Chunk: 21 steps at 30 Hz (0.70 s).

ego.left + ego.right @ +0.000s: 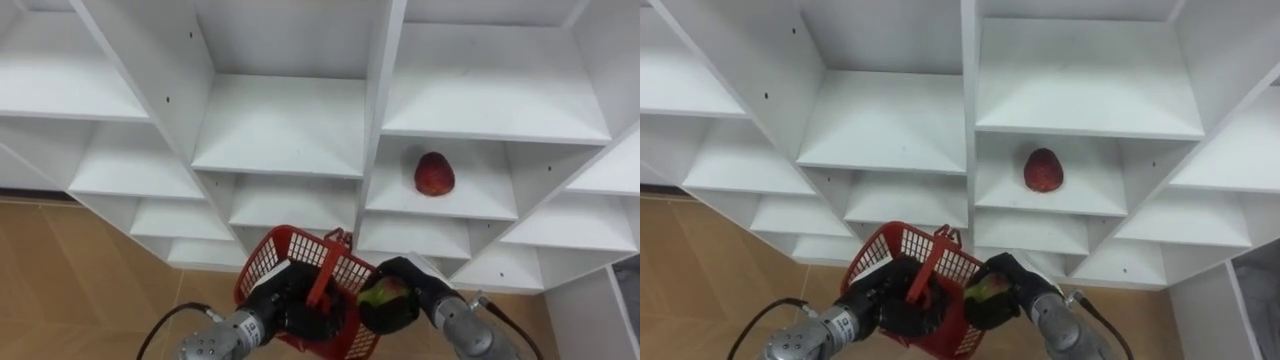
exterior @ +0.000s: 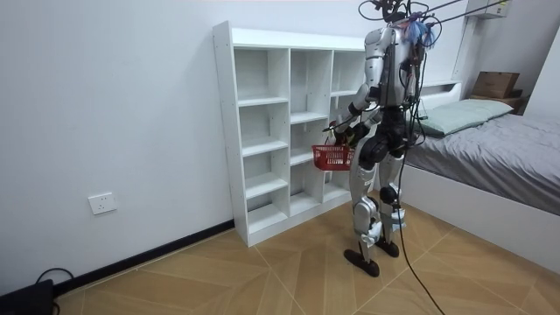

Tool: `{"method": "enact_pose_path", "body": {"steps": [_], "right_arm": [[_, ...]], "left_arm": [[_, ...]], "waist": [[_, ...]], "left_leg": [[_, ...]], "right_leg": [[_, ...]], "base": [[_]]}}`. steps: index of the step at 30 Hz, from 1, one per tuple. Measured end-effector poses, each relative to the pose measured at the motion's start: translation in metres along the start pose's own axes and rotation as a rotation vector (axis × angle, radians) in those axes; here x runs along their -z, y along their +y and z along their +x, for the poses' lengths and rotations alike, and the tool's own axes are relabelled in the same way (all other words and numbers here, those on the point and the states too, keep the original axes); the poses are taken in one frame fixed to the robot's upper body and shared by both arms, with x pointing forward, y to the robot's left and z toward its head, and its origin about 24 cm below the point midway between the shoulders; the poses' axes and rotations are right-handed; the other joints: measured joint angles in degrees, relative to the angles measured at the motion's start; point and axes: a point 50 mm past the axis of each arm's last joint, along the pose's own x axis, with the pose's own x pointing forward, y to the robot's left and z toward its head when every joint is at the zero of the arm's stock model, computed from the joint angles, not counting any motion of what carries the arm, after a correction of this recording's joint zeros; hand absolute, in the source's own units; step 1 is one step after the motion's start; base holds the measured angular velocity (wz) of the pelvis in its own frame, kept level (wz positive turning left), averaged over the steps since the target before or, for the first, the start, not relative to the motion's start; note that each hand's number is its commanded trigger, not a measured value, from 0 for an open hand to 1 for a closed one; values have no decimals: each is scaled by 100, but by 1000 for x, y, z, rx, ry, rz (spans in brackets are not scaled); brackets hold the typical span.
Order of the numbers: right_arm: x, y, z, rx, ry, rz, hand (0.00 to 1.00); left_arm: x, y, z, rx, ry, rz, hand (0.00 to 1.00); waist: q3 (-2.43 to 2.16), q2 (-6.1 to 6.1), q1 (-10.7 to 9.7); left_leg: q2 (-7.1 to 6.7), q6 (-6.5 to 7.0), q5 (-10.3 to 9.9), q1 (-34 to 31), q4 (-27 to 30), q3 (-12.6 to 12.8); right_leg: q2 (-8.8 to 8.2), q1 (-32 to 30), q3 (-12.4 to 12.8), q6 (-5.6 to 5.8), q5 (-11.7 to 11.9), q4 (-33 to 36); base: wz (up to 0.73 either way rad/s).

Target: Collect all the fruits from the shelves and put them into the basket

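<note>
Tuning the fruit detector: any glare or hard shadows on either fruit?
Left eye view: no glare, red fruit on the shelf evenly lit, only a soft shadow at its base. Right eye view: greenish fruit partly covered by the dark right robot hand. Room view: even light, closet bays mildly shaded.

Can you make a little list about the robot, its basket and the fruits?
Robot: stands at the white shelf unit
Left hand: holds the red basket by its handle
Right hand: curled round a green-and-red fruit, at the basket's rim
On shelf: one red fruit
In basket: cannot tell
</note>
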Motion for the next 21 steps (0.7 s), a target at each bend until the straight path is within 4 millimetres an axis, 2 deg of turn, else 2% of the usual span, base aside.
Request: {"method": "enact_pose_path", "body": {"steps": [10, 21], "right_arm": [[0, 2, 0, -7, 2, -25, 100], [-14, 10, 5, -45, -36, -65, 100]], "left_arm": [[0, -2, 1, 9, 1, 3, 100], [-2, -7, 3, 57, -4, 8, 100]], "waist": [[0, -1, -28], [7, -11, 17]], "left_leg": [[3, 0, 1, 7, 0, 0], [2, 0, 1, 13, 2, 18]], "right_leg": [[3, 9, 11, 0, 0, 0], [-4, -3, 84, 0, 0, 1]], "base": [[0], [0]]}}
